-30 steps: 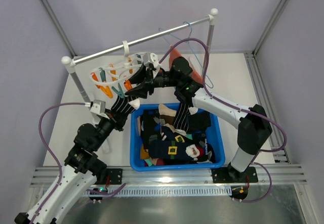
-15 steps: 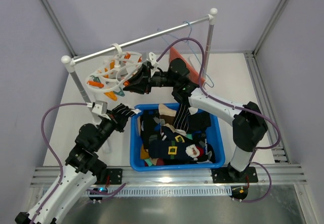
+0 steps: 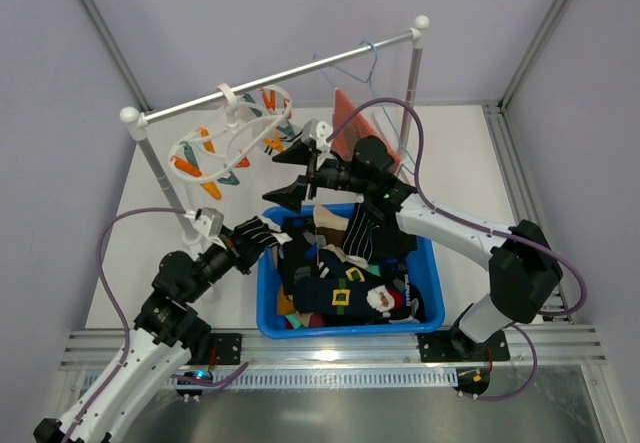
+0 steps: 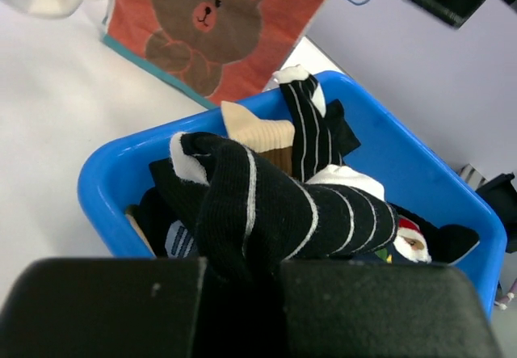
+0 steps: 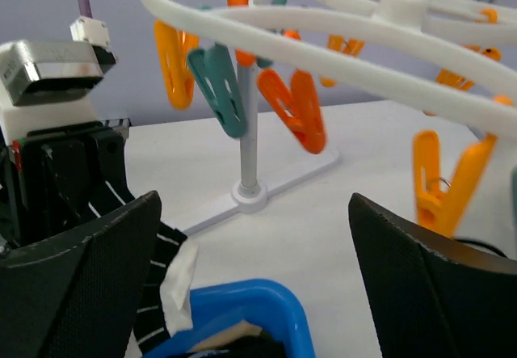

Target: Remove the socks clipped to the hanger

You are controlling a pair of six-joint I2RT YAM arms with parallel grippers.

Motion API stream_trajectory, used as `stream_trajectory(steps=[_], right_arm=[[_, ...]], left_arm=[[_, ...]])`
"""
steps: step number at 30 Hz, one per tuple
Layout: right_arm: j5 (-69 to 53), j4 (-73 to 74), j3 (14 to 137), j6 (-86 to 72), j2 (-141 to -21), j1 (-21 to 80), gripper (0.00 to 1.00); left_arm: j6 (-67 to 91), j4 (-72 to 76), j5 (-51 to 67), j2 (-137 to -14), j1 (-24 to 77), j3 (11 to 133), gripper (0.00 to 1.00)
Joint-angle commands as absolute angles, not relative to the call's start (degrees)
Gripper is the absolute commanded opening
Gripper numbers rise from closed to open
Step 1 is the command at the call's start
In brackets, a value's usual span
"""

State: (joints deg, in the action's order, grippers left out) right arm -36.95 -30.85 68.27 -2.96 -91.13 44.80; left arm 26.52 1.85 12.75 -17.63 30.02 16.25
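Note:
The white oval-ring hanger (image 3: 232, 135) hangs from the rack rod, and its orange and teal pegs (image 5: 295, 111) that I can see grip nothing. My left gripper (image 3: 245, 239) is shut on a black sock with thin white stripes (image 4: 266, 208). It holds that sock over the left rim of the blue bin (image 3: 266, 293). My right gripper (image 3: 283, 180) stands open and empty just below and right of the hanger (image 5: 323, 59), above the bin's far-left corner. The striped sock (image 5: 161, 281) also shows beside the right gripper's left finger.
The blue bin (image 4: 105, 184) holds several more socks. An orange bear-print cloth (image 4: 210, 27) hangs on a pale-blue wire hanger (image 3: 352, 68) at the rod's right end. The rack's posts (image 5: 249, 188) stand on the white tabletop left and right.
The sock came off the hanger and my left gripper drew it a little way over the bin's rim. My right gripper let go at the hanger, opened wide and pulled back. The hanger swung away.

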Motion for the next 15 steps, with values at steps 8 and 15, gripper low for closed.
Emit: stream_trajectory(steps=[8,15], right_arm=[[-23.47,-35.24,49.76,0.79,-74.90,39.73,1.00],[-16.53,-34.72,39.83,1.14,-67.25,37.27,1.00]], left_arm=[[20.84,13.00,8.89,-27.14,37.15,17.14,0.00],[11.78,18.63,-13.43,-33.84,58.23,17.23,0.00]])
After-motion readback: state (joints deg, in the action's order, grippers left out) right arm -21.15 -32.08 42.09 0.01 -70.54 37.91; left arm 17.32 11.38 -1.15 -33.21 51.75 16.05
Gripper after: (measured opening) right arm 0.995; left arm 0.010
